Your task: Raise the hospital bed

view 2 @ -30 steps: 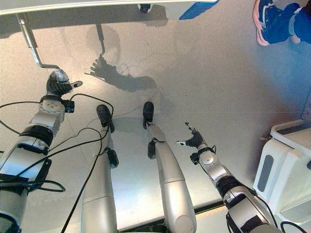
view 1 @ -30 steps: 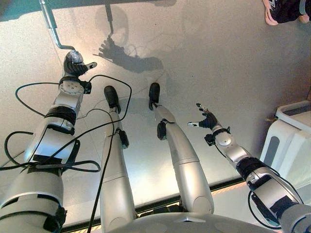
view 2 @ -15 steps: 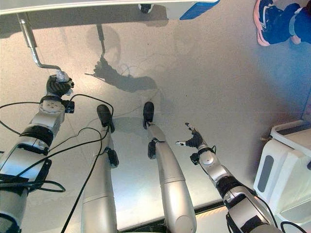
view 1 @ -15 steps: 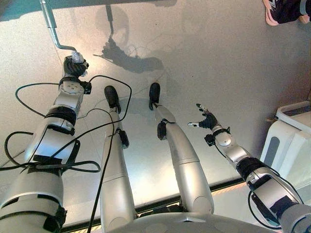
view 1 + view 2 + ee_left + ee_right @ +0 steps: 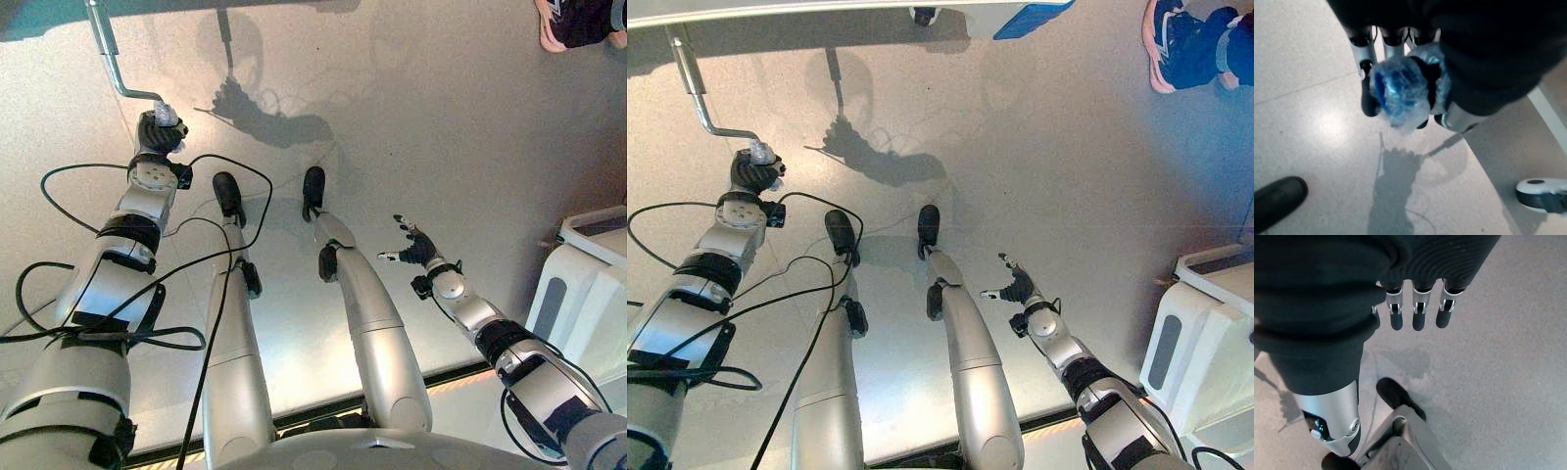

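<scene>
The bed's metal crank [image 5: 110,59] hangs down from the bed's edge at the upper left and bends into a handle grip [image 5: 167,117] wrapped in clear plastic. My left hand [image 5: 154,138] is shut on that grip. In the left wrist view the blue, plastic-wrapped grip [image 5: 1399,92] sits inside the curled fingers [image 5: 1369,99]. My right hand [image 5: 415,249] hangs over the floor at the right, open, holding nothing; its fingers [image 5: 1416,318] are straight in the right wrist view.
The bed's frame edge [image 5: 803,9] runs along the top, with a caster [image 5: 920,15] and a blue part [image 5: 1027,16] under it. A white unit [image 5: 586,286] stands at the right. A person's shoe [image 5: 1187,46] is at the top right.
My left hand's thumb has closed round the grip. Hand and grip have then shifted a little to the right with the crank. The right hand has barely moved.
</scene>
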Available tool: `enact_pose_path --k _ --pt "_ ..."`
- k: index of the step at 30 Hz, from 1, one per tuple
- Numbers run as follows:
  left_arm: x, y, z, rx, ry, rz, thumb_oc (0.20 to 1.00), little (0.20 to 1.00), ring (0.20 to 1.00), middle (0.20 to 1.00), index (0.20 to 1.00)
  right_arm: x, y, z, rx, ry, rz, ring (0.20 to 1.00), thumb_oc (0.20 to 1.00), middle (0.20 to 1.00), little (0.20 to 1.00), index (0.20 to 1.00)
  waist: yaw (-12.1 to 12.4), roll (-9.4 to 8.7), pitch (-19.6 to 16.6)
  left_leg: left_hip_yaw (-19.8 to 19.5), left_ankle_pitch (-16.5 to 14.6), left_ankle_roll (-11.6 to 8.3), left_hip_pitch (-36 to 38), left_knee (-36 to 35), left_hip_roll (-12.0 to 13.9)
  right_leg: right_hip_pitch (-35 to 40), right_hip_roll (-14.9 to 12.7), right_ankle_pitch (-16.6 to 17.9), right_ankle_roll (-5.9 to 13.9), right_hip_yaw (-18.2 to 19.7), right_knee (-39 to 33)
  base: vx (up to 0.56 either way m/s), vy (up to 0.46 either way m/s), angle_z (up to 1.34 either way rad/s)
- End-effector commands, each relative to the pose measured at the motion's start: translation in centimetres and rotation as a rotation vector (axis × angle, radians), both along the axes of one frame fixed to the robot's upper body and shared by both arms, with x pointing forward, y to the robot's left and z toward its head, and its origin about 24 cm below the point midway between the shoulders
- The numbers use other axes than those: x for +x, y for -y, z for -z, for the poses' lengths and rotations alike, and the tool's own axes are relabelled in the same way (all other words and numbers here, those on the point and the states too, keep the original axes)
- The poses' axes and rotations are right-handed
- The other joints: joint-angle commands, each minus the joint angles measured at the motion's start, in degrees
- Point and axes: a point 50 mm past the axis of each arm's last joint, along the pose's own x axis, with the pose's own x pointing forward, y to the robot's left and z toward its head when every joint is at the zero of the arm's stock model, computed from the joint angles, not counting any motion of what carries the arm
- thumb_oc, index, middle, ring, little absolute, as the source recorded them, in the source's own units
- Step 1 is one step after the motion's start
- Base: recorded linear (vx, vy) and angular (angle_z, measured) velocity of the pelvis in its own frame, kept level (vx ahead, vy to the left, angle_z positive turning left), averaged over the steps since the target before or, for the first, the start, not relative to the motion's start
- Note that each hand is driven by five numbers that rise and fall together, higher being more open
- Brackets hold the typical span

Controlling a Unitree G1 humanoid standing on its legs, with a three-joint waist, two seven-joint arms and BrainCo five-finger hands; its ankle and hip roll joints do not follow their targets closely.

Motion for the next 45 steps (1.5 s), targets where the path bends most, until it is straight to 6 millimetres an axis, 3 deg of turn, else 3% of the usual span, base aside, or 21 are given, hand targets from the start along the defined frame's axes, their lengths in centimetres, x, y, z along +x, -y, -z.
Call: enact_pose_path --k 1,6,8,12,19,22,23,24,25,29,35,42,43,44,45 --pt "0.9 3.3 -1.8 0.068 0.084 0.137 0.2 0.2 0.2 0.2 0.2 -2.7 1.4 2.1 -0.034 -0.07 -0.004 1.0 1.0 1.0 1.0 1.0 -0.58 -0.14 -0.2 -0.13 -5.04 2.12 -0.09 4.05 -2.31 3.13 0.05 5.57 7.96 0.03 -5.39 0.0 -0.045 -0.01" --pt "1.2 7.1 -3.3 0.151 0.147 0.304 0.2 0.2 0.2 0.2 0.2 -3.1 1.5 2.5 -0.054 -0.082 -0.027 1.0 1.0 1.0 1.0 1.0 -1.31 -0.14 0.06 0.19 -4.52 1.66 0.94 3.31 -1.83 3.8 0.39 5.35 7.86 0.08 -5.18 -0.01 -0.063 0.0" --pt "1.2 7.7 -3.4 0.155 0.157 0.329 0.2 0.2 0.2 0.2 0.2 -3.2 1.4 2.6 -0.059 -0.086 -0.031 1.0 1.0 1.0 1.0 1.0 -1.37 -0.25 0.17 0.3 -4.41 1.55 1.27 3.19 -1.71 4.0 0.53 5.32 7.84 0.06 -5.17 0.0 -0.047 -0.01" --pt "0.4 11.4 -5.2 0.143 0.266 0.518 0.2 0.2 0.2 0.2 0.2 -3.5 1.9 2.8 -0.074 -0.097 -0.023 1.0 1.0 1.0 1.0 1.0 -1.44 0.55 0.18 0.06 -4.33 1.4 2.08 3.59 -1.53 4.47 0.84 4.67 7.59 -0.12 -3.93 0.0 -0.077 -0.01" --pt "-1.9 12.7 -6.7 0.089 0.366 0.698 0.2 0.2 0.2 0.2 0.2 -3.9 2.7 3.2 -0.085 -0.116 0.006 1.0 1.0 1.0 1.0 1.0 -1.08 2.04 -0.41 -0.09 -4.33 1.18 3.3 3.01 -1.85 5.26 0.72 4.3 7.6 -0.44 -3.96 0.0 -0.008 0.0" --pt "-5.0 12.3 -7.3 0.058 0.413 0.852 0.2 0.2 0.2 0.2 0.2 -4.5 3.7 3.6 -0.098 -0.138 0.048 1.0 1.0 1.0 1.0 1.0 0.07 3.18 -0.56 -0.19 -4.2 1.09 4.15 2.78 -2.22 5.93 0.27 4.13 7.7 -1.02 -3.57 0.0 0.0 0.0" --pt "-6.3 12.1 -7.3 0.03 0.418 0.905 0.2 0.2 0.2 0.2 0.2 -4.7 4.2 3.9 -0.098 -0.152 0.073 1.0 1.0 1.0 1.0 1.0 0.85 3.75 -0.41 -0.15 -3.97 0.99 4.74 2.25 -2.52 6.45 -0.12 4.21 7.9 -1.38 -3.81 0.0 0.0 0.0" --pt "-6.3 12.0 -7.2 0.03 0.417 0.903 0.2 0.2 0.2 0.2 0.2 -4.7 4.2 3.9 -0.099 -0.152 0.072 1.0 1.0 1.0 1.0 1.0 0.77 3.74 -0.41 -0.16 -3.95 0.99 4.79 2.21 -2.53 6.49 -0.13 4.21 7.9 -1.39 -3.83 0.02 0.06 0.05" --pt "-8.2 11.1 -7.3 0.054 0.422 0.959 0.2 0.2 0.2 0.2 0.2 -5.1 5.0 3.9 -0.097 -0.157 0.1 1.0 1.0 1.0 1.0 1.0 2.38 4.69 -0.1 -0.07 -3.64 0.79 5.8 1.18 -2.9 7.18 -0.89 4.41 8.44 -1.86 -4.16 0.02 0.05 0.05" --pt "-10.1 9.5 -6.9 0.058 0.405 0.967 0.2 0.2 0.2 0.2 0.2 -5.8 5.5 4.5 -0.094 -0.184 0.118 1.0 1.0 1.0 1.0 1.0 3.67 5.36 0.41 -0.22 -3.5 0.88 7.0 0.66 -3.26 8.12 -1.74 4.39 8.8 -2.47 -3.95 0.02 0.098 0.16" --pt "-13.6 4.0 -5.9 0.043 0.397 0.814 0.2 0.2 0.2 0.2 0.2 -7.1 7.0 4.6 -0.073 -0.19 0.155 1.0 1.0 1.0 1.0 1.0 7.4 6.83 1.21 -0.36 -3.95 1.39 7.95 0.41 -4.61 10.59 -3.97 5.09 10.29 -3.68 -4.82 0.03 0.161 0.15" --pt "-14.4 0.1 -3.6 0.009 0.354 0.608 0.2 0.2 0.2 0.2 0.2 -7.5 7.4 4.9 -0.057 -0.201 0.177 1.0 1.0 1.0 1.0 1.0 9.18 6.91 1.85 -0.64 -3.91 1.51 8.46 0.01 -5.47 12.84 -5.04 6.16 11.59 -4.43 -7.21 0.01 0.151 0.02" --pt "-14.0 -1.4 -2.3 -0.032 0.338 0.507 0.2 0.2 0.2 0.2 0.2 -7.3 7.2 4.8 -0.051 -0.195 0.171 1.0 1.0 1.0 1.0 1.0 9.48 6.37 2.22 -0.58 -4.19 1.56 8.39 0.44 -5.63 13.45 -5.32 6.3 11.73 -4.67 -7.62 0.0 0.105 -0.01" --pt "-14.0 -1.4 -2.3 -0.032 0.339 0.508 0.2 0.2 0.2 0.2 0.2 -7.3 7.2 4.8 -0.051 -0.195 0.171 1.0 1.0 1.0 1.0 1.0 9.51 6.41 2.25 -0.59 -4.2 1.56 8.4 0.46 -5.62 13.47 -5.32 6.3 11.73 -4.68 -7.62 0.0 0.195 0.0" --pt "-13.6 -2.7 -1.3 -0.039 0.302 0.431 0.2 0.2 0.2 0.2 0.2 -7.2 7.0 4.7 -0.048 -0.191 0.158 1.0 1.0 1.0 1.0 1.0 9.59 5.68 2.44 -0.58 -4.49 1.7 8.0 1.07 -5.66 13.81 -5.46 6.4 11.79 -4.83 -8.06 0.0 0.127 0.03"
